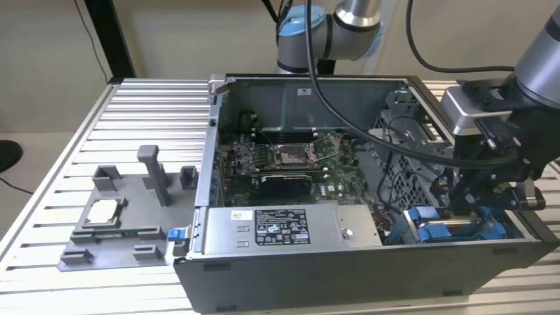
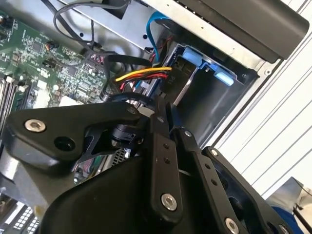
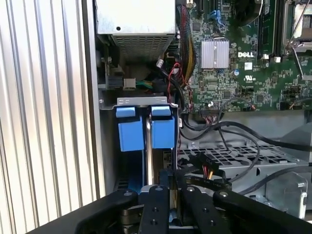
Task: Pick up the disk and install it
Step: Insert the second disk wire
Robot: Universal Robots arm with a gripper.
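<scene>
The disk stands on edge in the drive bay at the front corner of the open computer case, on the exterior view's right. Its blue frame shows at the bay's mouth, and its silver-grey side runs from the frame toward my fingers. My gripper reaches down into that bay with its black fingers drawn close together, shut on the thin end of the disk. The lower part of the disk is hidden in the bay.
A long grey metal box with stickers lies along the case front beside the bay. The green motherboard and loose cables sit close by. A grey fixture with a small square chip stands on the ribbed table at the exterior view's left.
</scene>
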